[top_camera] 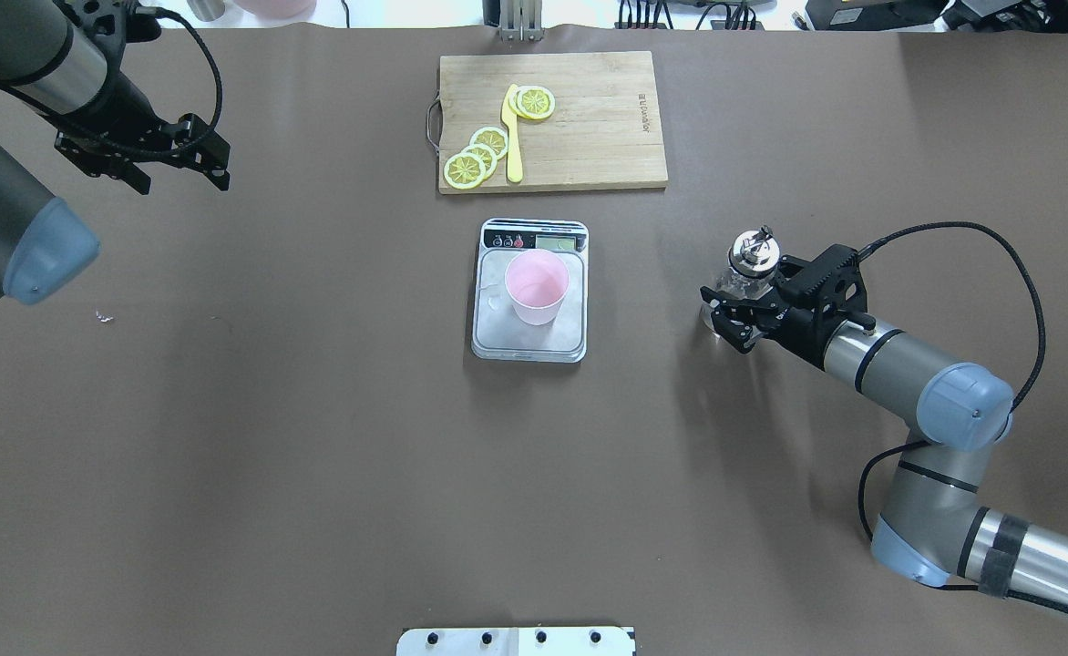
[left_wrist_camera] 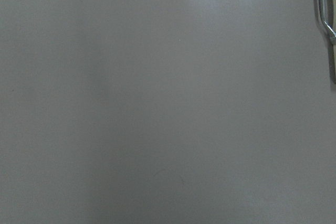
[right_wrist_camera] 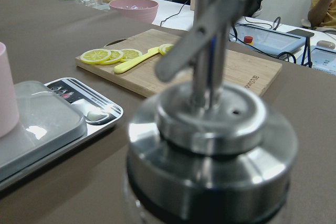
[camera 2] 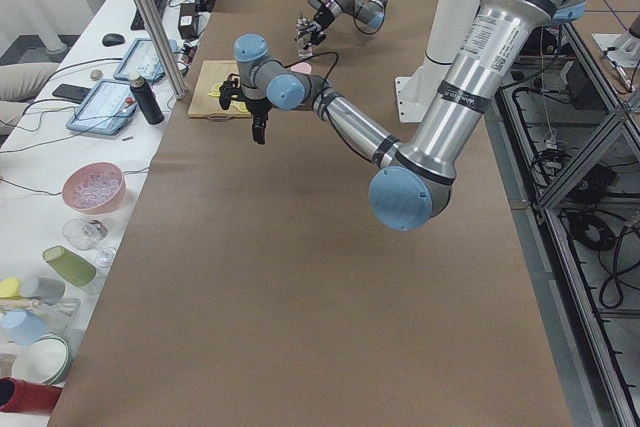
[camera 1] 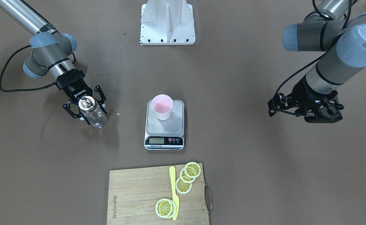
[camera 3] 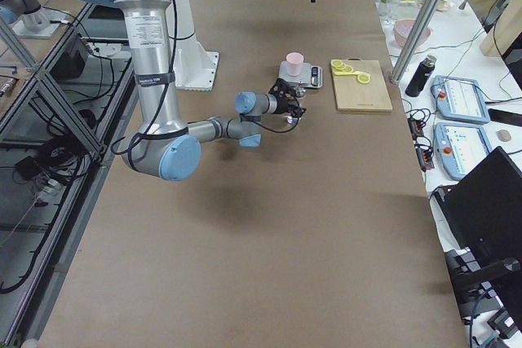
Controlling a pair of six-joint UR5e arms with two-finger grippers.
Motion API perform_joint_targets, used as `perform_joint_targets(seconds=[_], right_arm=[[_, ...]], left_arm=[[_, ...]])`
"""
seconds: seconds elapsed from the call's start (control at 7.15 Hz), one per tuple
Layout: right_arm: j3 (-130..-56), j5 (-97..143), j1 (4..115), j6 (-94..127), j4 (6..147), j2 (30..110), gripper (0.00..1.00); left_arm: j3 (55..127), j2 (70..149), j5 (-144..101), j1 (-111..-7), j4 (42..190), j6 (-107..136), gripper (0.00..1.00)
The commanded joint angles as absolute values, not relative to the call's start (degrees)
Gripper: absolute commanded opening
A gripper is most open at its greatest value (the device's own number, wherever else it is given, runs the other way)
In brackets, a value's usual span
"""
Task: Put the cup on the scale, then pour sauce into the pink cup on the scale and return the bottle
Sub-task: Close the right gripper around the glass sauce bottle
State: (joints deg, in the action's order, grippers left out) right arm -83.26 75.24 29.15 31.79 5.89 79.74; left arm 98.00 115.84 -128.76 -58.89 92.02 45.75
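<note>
Pink cup (top_camera: 539,290) sits upright on the scale (top_camera: 502,339), mid-desk (top_camera: 315,428). Off to its right, my right pincer (top_camera: 725,319) has a finger on either side of the upright glass bottle (top_camera: 750,260), well apart from the scale. Squeezing or only flanking? Cannot tell. Clear sauce (camera 1: 97,118) shows through the glass. My left pincer (top_camera: 183,180) hangs spread and empty, far off to the left.
</note>
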Motion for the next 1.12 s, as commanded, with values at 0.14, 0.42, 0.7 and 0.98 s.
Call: perform_joint_targets(seconds=[0.14, 0.42, 0.7, 0.98], right_arm=[[-83.5, 76.03, 29.71, 31.9, 5.89, 79.89, 0.38], [-85.51, 76.03, 30.06, 31.73, 6.93, 79.98, 0.35], [-90.14, 80.21, 32.94, 31.03, 13.75, 80.07, 0.29], [-94.12, 81.74, 34.71, 28.07, 22.47, 79.98, 0.27]], left_arm=[[98.09, 115.84, -128.76, -58.89, 92.02, 45.7, 0.99], [98.09, 115.84, -128.76, -58.97, 92.02, 45.7, 0.99], [98.09, 115.75, -128.85, -58.97, 92.02, 45.7, 0.99], [98.52, 114.79, -129.37, -59.76, 92.55, 42.83, 0.99]])
